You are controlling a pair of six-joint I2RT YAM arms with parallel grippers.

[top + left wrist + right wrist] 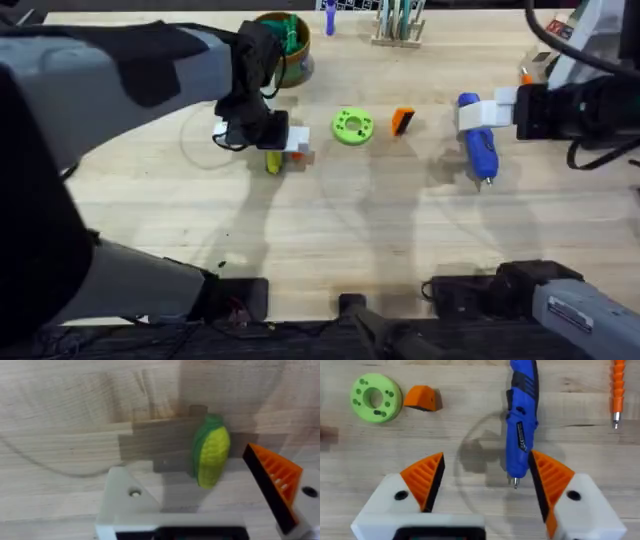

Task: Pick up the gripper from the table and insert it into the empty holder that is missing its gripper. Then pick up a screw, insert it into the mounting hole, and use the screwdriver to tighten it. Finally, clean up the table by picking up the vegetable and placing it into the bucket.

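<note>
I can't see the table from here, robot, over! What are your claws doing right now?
Left gripper open over the vegetable, one holder bare. Right gripper open by the screwdriver. Orange gripper on table, untouched.

Table [330, 230]: pale wood, matt, visible grain and plank seams. Toy corn [211, 450] ahead of the left gripper [200, 510]: moulded plastic, kernels bumpy, slight sheen. Left gripper holder [125, 497]: white matt plastic, bare; opposite pad orange, ribbed. Screwdriver [521, 420] lying beside a finger of the right gripper [487, 482]: glossy blue plastic, metal bit. Beyond the right gripper: loose gripper [421, 398], matt orange plastic with a black side; green disc [375, 397], matt printed-looking plastic.
</note>
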